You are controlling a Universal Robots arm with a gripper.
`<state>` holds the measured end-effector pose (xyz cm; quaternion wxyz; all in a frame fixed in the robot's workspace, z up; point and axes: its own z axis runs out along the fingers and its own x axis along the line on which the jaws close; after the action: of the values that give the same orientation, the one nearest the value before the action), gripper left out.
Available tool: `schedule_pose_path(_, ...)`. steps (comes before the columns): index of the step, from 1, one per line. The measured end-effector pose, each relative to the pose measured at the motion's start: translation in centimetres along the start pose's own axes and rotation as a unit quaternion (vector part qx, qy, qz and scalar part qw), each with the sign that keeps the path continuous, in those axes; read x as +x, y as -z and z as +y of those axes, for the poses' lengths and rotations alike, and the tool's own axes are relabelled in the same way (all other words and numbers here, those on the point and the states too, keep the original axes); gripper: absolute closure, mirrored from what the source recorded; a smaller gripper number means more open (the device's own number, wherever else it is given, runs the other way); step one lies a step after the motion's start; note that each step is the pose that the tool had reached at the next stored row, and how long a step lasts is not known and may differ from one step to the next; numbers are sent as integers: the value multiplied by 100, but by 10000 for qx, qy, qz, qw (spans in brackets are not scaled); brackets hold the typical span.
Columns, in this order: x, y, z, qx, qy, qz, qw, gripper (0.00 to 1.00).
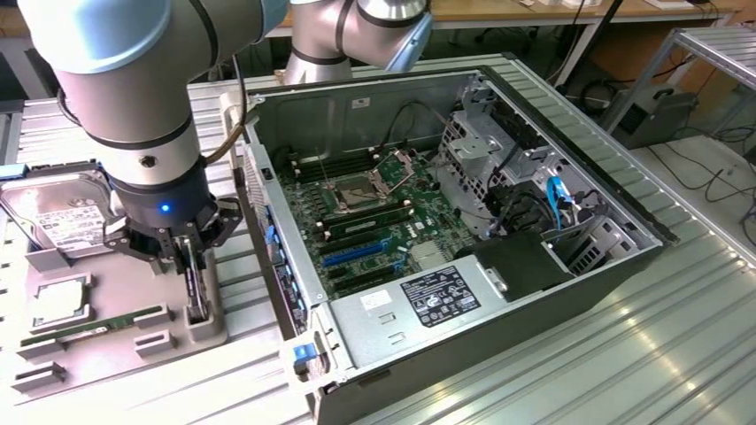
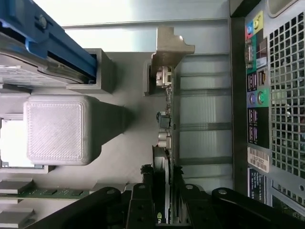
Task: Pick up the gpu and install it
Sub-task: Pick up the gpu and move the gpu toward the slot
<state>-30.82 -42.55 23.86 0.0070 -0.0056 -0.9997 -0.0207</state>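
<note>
Gripper (image 1: 194, 266) pinches the upright gpu (image 1: 197, 301) standing in its grey tray (image 1: 142, 283). Tray and open computer case (image 1: 343, 115) share a ribbed metal table (image 1: 661, 354); cables (image 1: 714, 173) trail across the floor beyond.

The gpu (image 1: 198, 297) stands, seemingly on edge, in tray (image 1: 177, 329) beside case (image 1: 567, 301).

Bright, even light glares off the ribbed metal table (image 1: 661, 336); shadows are soft.
</note>
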Motion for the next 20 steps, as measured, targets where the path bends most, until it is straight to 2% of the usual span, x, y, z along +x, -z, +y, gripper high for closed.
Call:
schedule_pose_path(4, 0, 0, 0, 3, 209, 8, 9998, 73)
schedule_pose_path(9, -1, 8, 1, 2, 222, 7, 9998, 73)
schedule_pose_path(11, 0, 56, 2, 3, 222, 8, 9998, 73)
schedule_pose_path(17, 4, 325, 14, 3, 221, 9, 9998, 73)
schedule_pose_path(19, 8, 548, 23, 4, 221, 9, 9998, 73)
schedule_pose_path(20, 9, 624, 26, 4, 221, 9, 9998, 73)
